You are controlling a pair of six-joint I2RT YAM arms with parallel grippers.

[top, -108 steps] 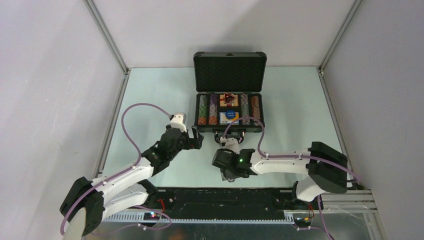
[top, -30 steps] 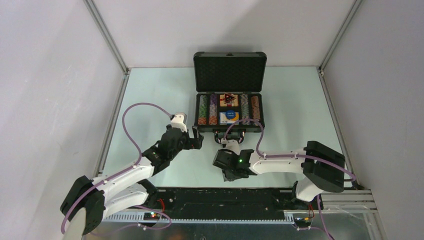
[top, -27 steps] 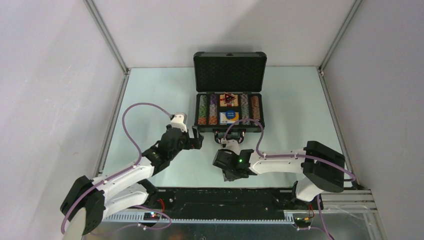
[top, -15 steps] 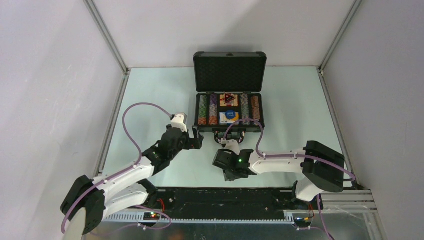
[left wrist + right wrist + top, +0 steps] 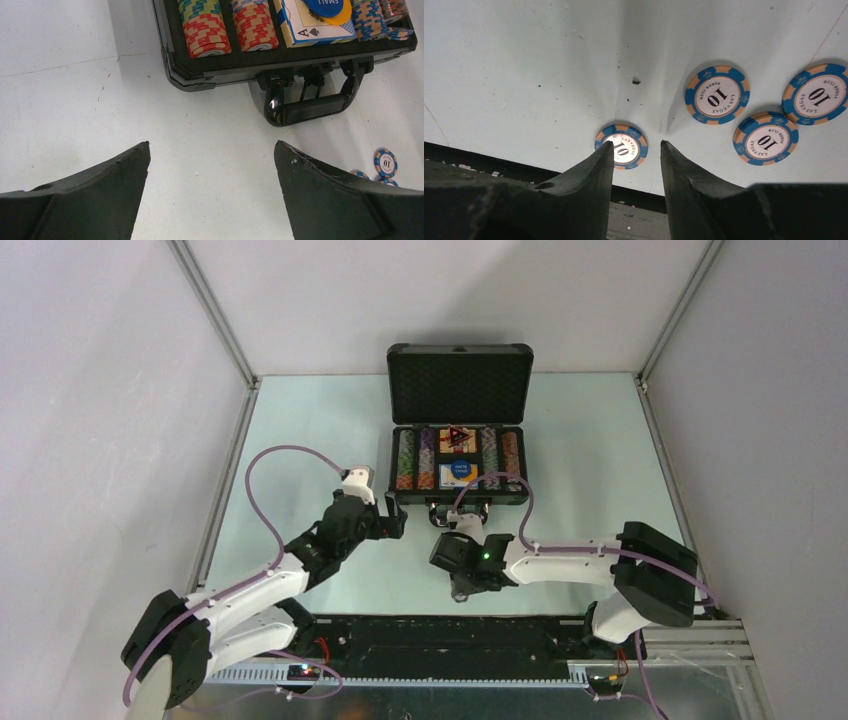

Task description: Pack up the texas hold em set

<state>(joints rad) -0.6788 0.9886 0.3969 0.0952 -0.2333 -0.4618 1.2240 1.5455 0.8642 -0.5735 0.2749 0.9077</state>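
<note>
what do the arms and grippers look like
Both arms are white links with black joints: left arm, right arm. A purple cable loops along each. The left gripper and right gripper have dark, wedge-shaped fingers. A green light glows on the right wrist.

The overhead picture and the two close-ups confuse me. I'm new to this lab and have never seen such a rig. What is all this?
Two white robot arms are bolted at the near edge of a table. The overhead picture looks down from behind them. Each close-up comes from a camera on one wrist, so the dark wedges are that arm's own fingers. On the table stands an open briefcase holding rows of poker chips and a card box. The left arm's fingers are spread wide at the case's front left corner, holding nothing. The right arm's fingers are above several loose blue chips near the table's edge. They are partly open beside one chip and grip none.
</note>
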